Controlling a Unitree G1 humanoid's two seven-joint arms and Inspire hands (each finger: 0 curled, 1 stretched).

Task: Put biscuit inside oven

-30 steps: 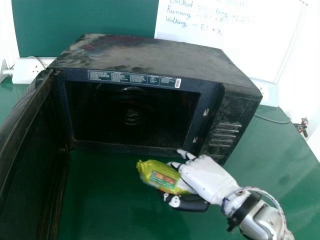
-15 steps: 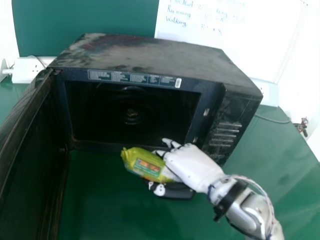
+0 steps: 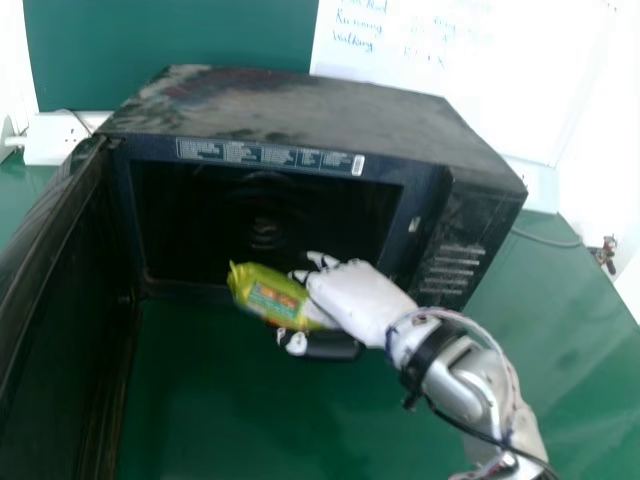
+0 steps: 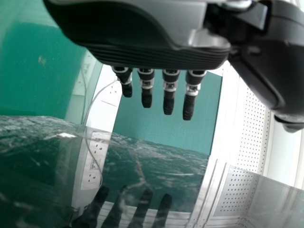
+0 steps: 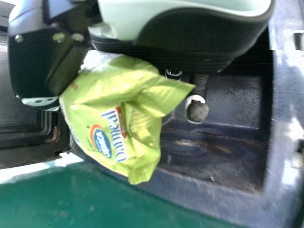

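In the head view my right hand (image 3: 358, 300) has its thumb and fingers closed round the green biscuit packet (image 3: 268, 294), just in front of the lower edge of the open black oven (image 3: 300, 110). In the right wrist view the packet (image 5: 116, 114) is held under my right hand (image 5: 185, 35), with the oven's cavity (image 5: 213, 147) behind it. My left hand (image 4: 147, 88) has its fingers straight in the left wrist view, over a glossy dark surface.
The oven door (image 3: 60, 320) stands swung out at the left. A green table (image 3: 230, 410) lies under the oven. Behind stand a whiteboard (image 3: 480, 70) and, at left, a white socket box (image 3: 52, 140).
My right hand has moved left and forward with the packet in it, from over the table in front of the oven to the edge of its opening.
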